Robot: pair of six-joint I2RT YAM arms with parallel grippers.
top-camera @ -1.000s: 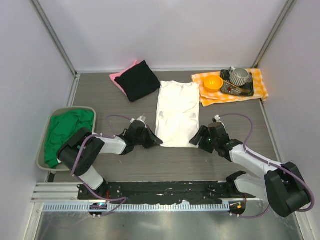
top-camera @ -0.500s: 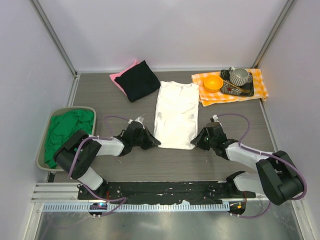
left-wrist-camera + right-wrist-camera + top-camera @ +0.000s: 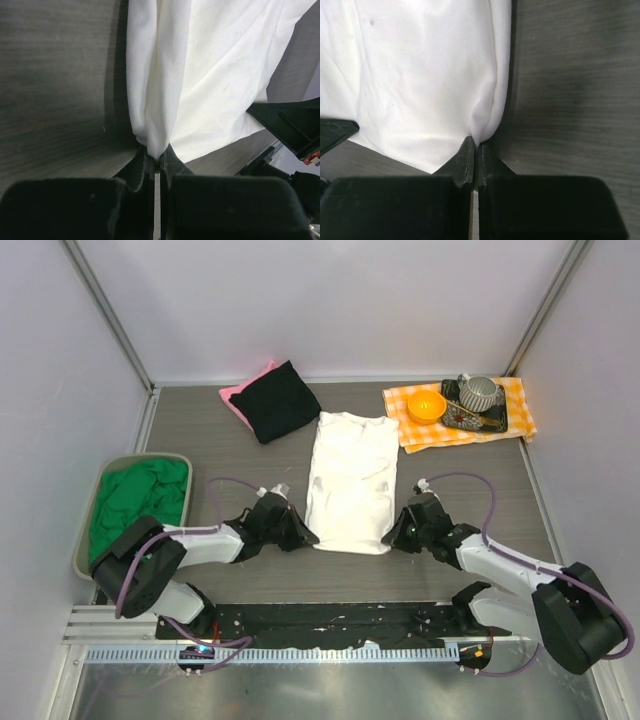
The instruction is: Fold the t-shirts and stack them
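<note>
Your white t-shirt (image 3: 350, 480) lay flat in the middle of the counter (image 3: 200, 440). Its long axis ran from the near edge toward the far wall, with the neckline at the far end and the hem nearest the arms. Your left hand (image 3: 300, 537) was clenched on the hem's left corner and your right hand (image 3: 398, 538) on its right corner, each pinching a small fold of white cloth.

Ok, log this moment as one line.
left gripper: shut on white cotton t-shirt, near-left hem corner | right gripper: shut on near-right hem corner | shirt: lying flat
</note>
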